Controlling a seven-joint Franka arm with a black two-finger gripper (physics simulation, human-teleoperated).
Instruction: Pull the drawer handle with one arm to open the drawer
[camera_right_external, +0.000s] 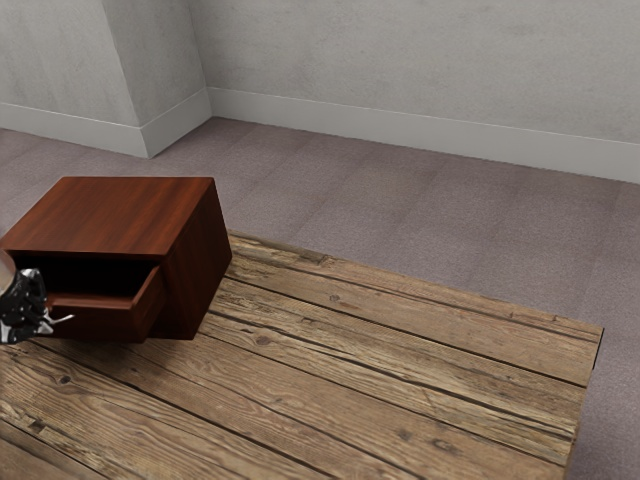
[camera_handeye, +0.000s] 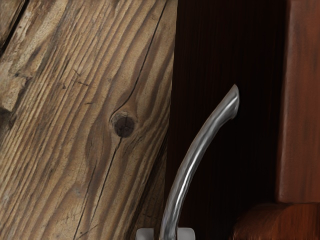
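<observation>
Presently, the reddish-brown wooden cabinet (camera_right_external: 125, 215) stands on the rough plank bench (camera_right_external: 350, 380), close to the bench's far edge, towards the exterior view's left. Its single matching wooden drawer (camera_right_external: 105, 310) is drawn partway out, so the front sits clear of the cabinet face with a dark cavity open above it.

The black claw (camera_right_external: 22, 305) is at the drawer front, level with the handle side and partly cut by the exterior view's left border. Whether it is open or closed on anything cannot be told.

In the wrist view the curved brushed-metal handle (camera_handeye: 200, 165) arches across a dark brown panel just under the hand. Bench planks (camera_handeye: 75, 125) with a dark knot lie alongside. Grey carpeted floor (camera_right_external: 420, 200) surrounds the bench.
</observation>
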